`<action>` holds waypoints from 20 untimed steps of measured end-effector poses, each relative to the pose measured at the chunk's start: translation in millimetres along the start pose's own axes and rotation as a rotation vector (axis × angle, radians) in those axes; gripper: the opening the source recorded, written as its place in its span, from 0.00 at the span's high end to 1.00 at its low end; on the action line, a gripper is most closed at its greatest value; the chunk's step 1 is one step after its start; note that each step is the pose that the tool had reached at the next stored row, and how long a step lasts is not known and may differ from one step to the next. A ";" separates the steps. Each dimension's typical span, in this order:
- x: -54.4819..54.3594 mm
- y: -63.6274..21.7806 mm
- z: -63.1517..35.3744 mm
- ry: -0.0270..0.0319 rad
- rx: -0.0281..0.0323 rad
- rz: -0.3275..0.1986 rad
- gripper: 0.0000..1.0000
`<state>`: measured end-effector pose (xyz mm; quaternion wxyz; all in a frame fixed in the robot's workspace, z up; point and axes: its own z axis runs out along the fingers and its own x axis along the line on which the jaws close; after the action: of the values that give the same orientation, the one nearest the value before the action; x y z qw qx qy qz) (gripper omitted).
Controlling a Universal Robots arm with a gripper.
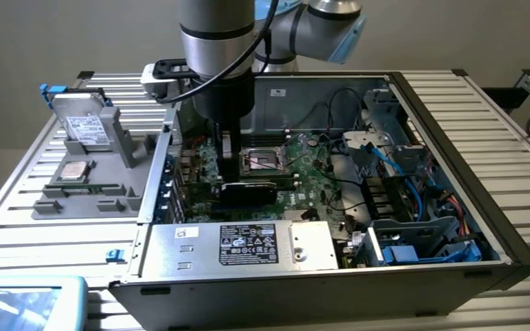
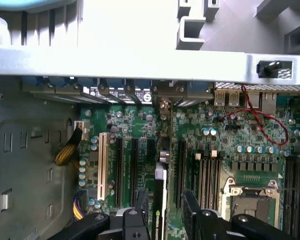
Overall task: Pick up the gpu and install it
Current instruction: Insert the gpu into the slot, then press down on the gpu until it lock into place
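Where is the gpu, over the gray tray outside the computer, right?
Not quite. The gpu sits inside the open computer case, over the green motherboard, not over the gray tray outside it. The exterior view shows this.

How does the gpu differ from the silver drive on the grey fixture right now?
The gpu shows a black face; the silver drive carries a white label. The gpu is inside the computer case, over the motherboard, directly under the gripper; the silver drive leans upright on the grey fixture outside the case, away from the gripper. Both are flat, rectangular parts.
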<state>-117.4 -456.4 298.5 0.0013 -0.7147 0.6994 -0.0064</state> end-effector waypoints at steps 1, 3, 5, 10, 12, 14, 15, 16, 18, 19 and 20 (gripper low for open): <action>0.0 0.0 0.0 0.0000 0.0000 0.000 0.59; 0.0 0.0 0.0 -0.0001 -0.0001 0.000 0.59; 0.0 0.0 0.0 0.0000 -0.0001 0.000 0.59; 0.0 0.0 0.0 0.0000 -0.0004 0.000 0.59; 0.0 0.0 0.0 0.0000 -0.0005 0.000 0.59; 0.0 0.0 0.0 0.0000 -0.0006 0.000 0.59; 0.0 0.0 0.0 0.0000 -0.0006 0.000 0.61; 0.0 0.0 0.0 0.0000 -0.0006 0.000 0.67; 0.0 0.0 0.0 0.0001 -0.0007 0.000 0.80; 0.0 0.0 0.0 0.0000 -0.0007 0.000 0.80; 0.0 0.0 0.0 0.0001 -0.0008 0.000 0.86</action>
<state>-117.4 -456.4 298.5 0.0010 -0.7147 0.6994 -0.0062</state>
